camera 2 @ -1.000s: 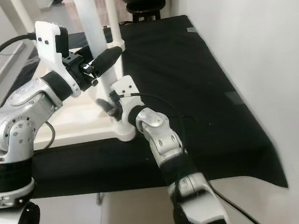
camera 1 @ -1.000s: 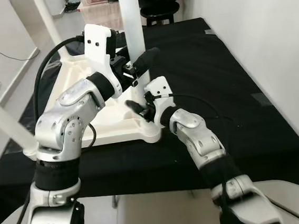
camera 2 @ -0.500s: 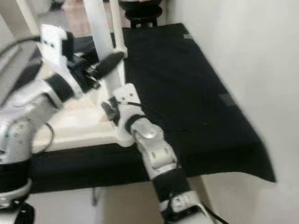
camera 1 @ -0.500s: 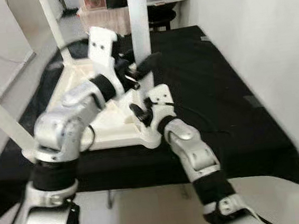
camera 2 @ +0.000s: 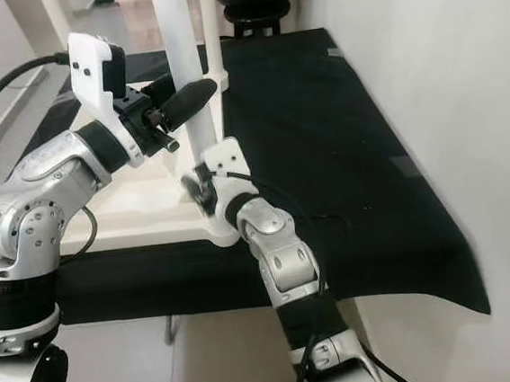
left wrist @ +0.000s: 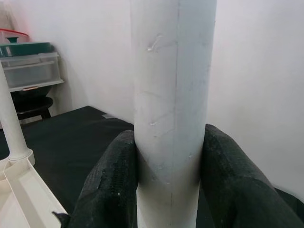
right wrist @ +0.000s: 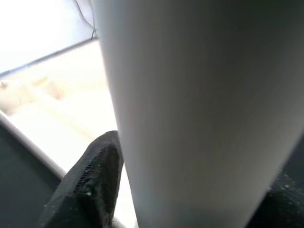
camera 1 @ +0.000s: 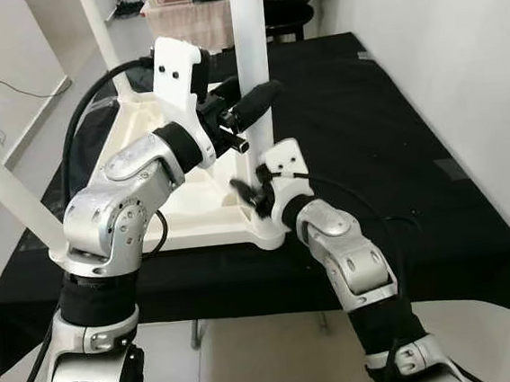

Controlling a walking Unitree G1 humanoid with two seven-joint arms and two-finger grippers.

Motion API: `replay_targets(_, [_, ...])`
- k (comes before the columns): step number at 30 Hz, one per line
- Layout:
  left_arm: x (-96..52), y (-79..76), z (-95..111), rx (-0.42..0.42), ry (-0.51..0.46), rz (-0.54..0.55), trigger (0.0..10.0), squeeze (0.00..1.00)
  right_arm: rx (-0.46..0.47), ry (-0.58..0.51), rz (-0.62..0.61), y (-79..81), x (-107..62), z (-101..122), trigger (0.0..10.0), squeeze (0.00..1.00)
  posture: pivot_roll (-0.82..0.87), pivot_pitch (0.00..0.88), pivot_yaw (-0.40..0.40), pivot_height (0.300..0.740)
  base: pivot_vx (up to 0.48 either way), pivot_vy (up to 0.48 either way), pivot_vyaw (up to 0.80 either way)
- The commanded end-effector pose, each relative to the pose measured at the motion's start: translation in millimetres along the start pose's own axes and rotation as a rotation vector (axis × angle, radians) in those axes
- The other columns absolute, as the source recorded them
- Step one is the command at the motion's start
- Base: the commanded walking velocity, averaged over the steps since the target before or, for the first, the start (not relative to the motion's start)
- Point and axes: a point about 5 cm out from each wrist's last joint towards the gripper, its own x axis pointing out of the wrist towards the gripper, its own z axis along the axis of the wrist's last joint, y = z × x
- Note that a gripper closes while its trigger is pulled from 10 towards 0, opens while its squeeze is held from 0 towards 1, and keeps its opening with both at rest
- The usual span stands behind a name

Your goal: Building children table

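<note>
Left wrist view: the upright white cylindrical plastic leg [left wrist: 172, 104], standing at the near corner of the upturned white tabletop [camera 1: 185, 211] on the black-covered worktop [camera 1: 386, 142], is clamped by the left gripper [camera 1: 249, 108] jaws and, lower, stands between the open right gripper [camera 1: 254, 196] jaws; uneven pulling could tilt it and jam its socket.

— Colours, table parts?
— Table leg [camera 1: 249, 29]: plain white. Upturned tabletop [camera 1: 192, 197]: cream-white.
— Surroundings?
— Cloth [camera 1: 367, 135]: solid black. Wall [camera 1: 459, 54]: white. Grippers' fingers [left wrist: 223, 185]: black, matte; arms silver.
</note>
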Motion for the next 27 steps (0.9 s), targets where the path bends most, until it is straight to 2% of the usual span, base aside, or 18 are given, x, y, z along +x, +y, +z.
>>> replay_targets(1, [0.1, -1.5, -1.7, -0.012, 0.006, -0.001, 0.0, 0.00, -0.042, -0.069, 0.221, 8.1, 3.9, 14.7, 10.0, 1.00, -0.02, 0.163, 0.013, 0.740, 0.000, 0.000, 0.00])
replay_targets(2, [0.1, -2.2, -1.5, -0.013, 0.005, -0.002, 0.0, 0.00, -0.069, -0.090, 0.281, 6.9, 3.5, 19.1, 10.0, 1.00, -0.02, 0.163, 0.013, 0.740, 0.000, 0.000, 0.00])
replay_targets(3, [-0.2, -4.2, -1.0, -0.015, 0.005, -0.006, 0.0, 0.00, -0.098, -0.114, 0.368, 2.9, 2.6, 24.8, 10.0, 0.84, 0.00, 0.171, 0.006, 0.740, 0.000, 0.000, 0.00])
replay_targets(4, [-0.2, -4.2, -1.0, -0.015, 0.005, -0.006, 0.0, 0.00, -0.098, -0.114, 0.368, 2.9, 2.6, 24.8, 10.0, 0.84, 0.00, 0.171, 0.006, 0.740, 0.000, 0.000, 0.00])
replay_targets(5, [-0.7, -6.3, -0.4, -0.018, 0.005, -0.012, 0.0, 0.00, -0.125, -0.123, 0.447, -2.5, 2.8, 28.6, 10.0, 0.00, 0.00, 0.178, 0.002, 0.740, 0.000, 0.000, 0.00])
replay_targets(6, [-0.7, -6.3, -0.4, -0.018, 0.005, -0.012, 0.0, 0.00, -0.125, -0.123, 0.447, -2.5, 2.8, 28.6, 10.0, 0.00, 0.00, 0.178, 0.002, 0.740, 0.000, 0.000, 0.00])
replay_targets(8, [-1.8, -10.0, 1.0, -0.022, 0.005, -0.020, 0.0, 0.00, -0.144, -0.130, 0.532, -10.3, 3.0, 33.8, 10.0, 0.00, 0.02, 0.192, -0.006, 0.740, 0.000, 0.000, 0.00])
replay_targets(14, [-4.4, -12.7, 4.0, -0.025, 0.004, -0.023, 0.0, 0.00, -0.146, -0.144, 0.579, -17.6, 7.1, 43.2, 10.0, 0.00, 0.04, 0.223, -0.015, 0.740, 0.000, 0.000, 0.00])
replay_targets(15, [-6.1, -13.2, 5.8, -0.025, 0.004, -0.019, 0.0, 0.00, -0.134, -0.156, 0.606, -20.1, 9.7, 49.7, 0.0, 0.00, 0.05, 0.241, -0.022, 0.740, 0.000, 0.000, 0.00])
replay_targets(27, [-9.2, -14.7, 11.4, -0.023, 0.000, -0.005, 0.0, 0.00, -0.136, -0.155, 0.717, -24.8, 10.6, 58.3, 0.0, 0.00, 0.06, 0.281, -0.032, 0.740, 0.000, 0.000, 0.00])
